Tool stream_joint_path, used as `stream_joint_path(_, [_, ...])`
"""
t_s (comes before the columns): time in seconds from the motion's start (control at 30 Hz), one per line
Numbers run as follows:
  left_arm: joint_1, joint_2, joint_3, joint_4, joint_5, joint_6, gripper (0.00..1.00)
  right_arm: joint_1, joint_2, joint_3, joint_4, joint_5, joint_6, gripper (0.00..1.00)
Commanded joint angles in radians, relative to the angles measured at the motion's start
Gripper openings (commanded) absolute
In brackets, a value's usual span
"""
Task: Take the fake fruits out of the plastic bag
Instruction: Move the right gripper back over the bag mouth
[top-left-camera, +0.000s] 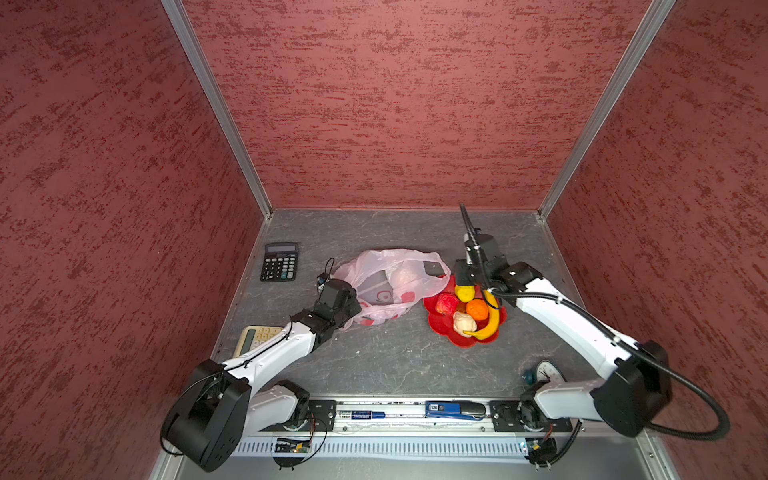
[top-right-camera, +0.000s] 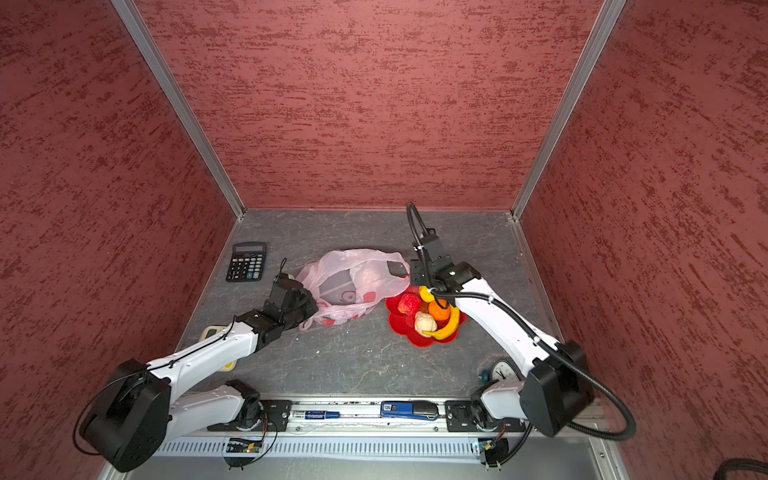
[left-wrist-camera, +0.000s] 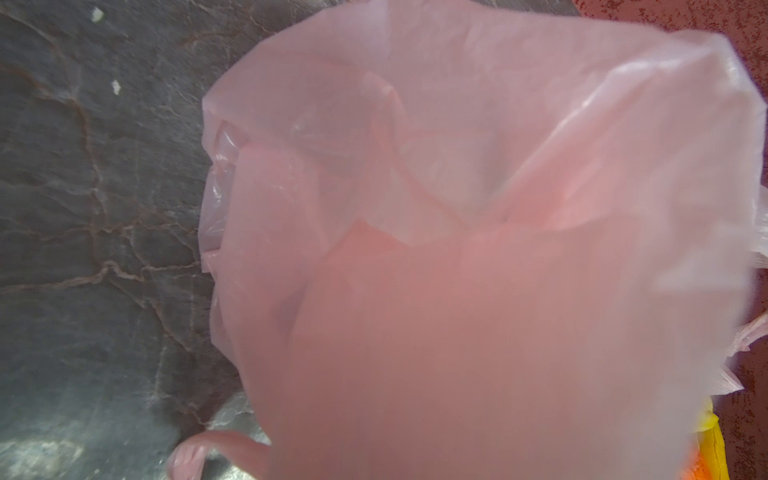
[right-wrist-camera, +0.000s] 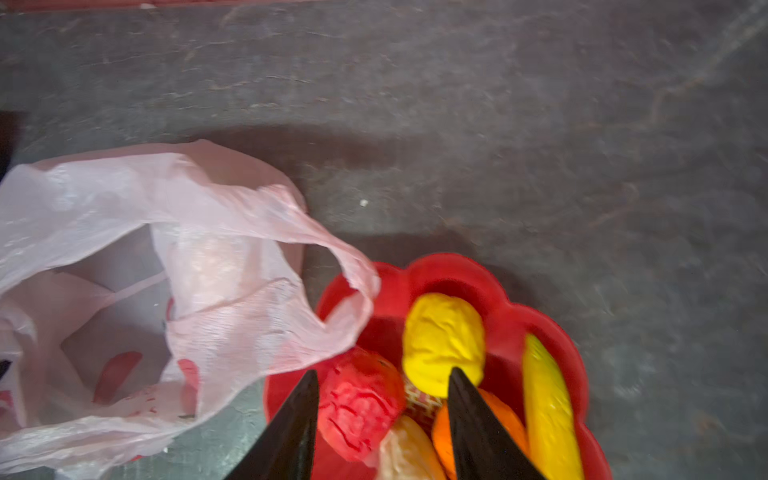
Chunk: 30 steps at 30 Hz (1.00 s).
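While the plastic bag is lying crumpled near the middle of the grey surface, the left tool is clenching the bag's near-left edge, with its tips hidden in the film. In the left wrist view the pink film is filling almost the whole picture. In the right wrist view the bag's mouth is gaping open, and a pale rounded shape is showing through the film inside it. One loop handle is draping over the rim of the scalloped red dish, which is sitting just beside the bag, to its right in both top views. The right tool is hovering over the dish with its fingers spread and nothing gripped between them.

Five fruits are lying together in the dish: a yellow fruit, a red fruit, an orange, a cream lumpy fruit and a banana curving along the dish's right side. A black calculator is lying well apart at the far left of the surface. A cream calculator is showing partly under the left arm, and a small clock is sitting near the right arm's base.
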Motion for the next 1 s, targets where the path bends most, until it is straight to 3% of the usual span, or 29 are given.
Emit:
stream_joint_path(0.0, [0.005,-0.02,-0.024,-0.002,0.006,0.013,0.01,0.071,0.133,0.072,0.072,0.02,-0.016,0.55])
stream_joint_path(0.37, [0.005,-0.033,-0.032,0.008,0.023,0.021,0.01,0.178,0.429,0.268,0.151,-0.091,0.045,0.65])
stream_joint_path(0.73, [0.005,-0.037,-0.041,0.013,0.027,0.021,0.01,0.176,0.524,0.278,0.186,0.008,0.093,0.73])
stream_joint_path(0.97, [0.004,-0.04,-0.042,0.009,0.027,0.022,0.01,0.163,0.567,0.29,0.241,0.004,0.142,0.74])
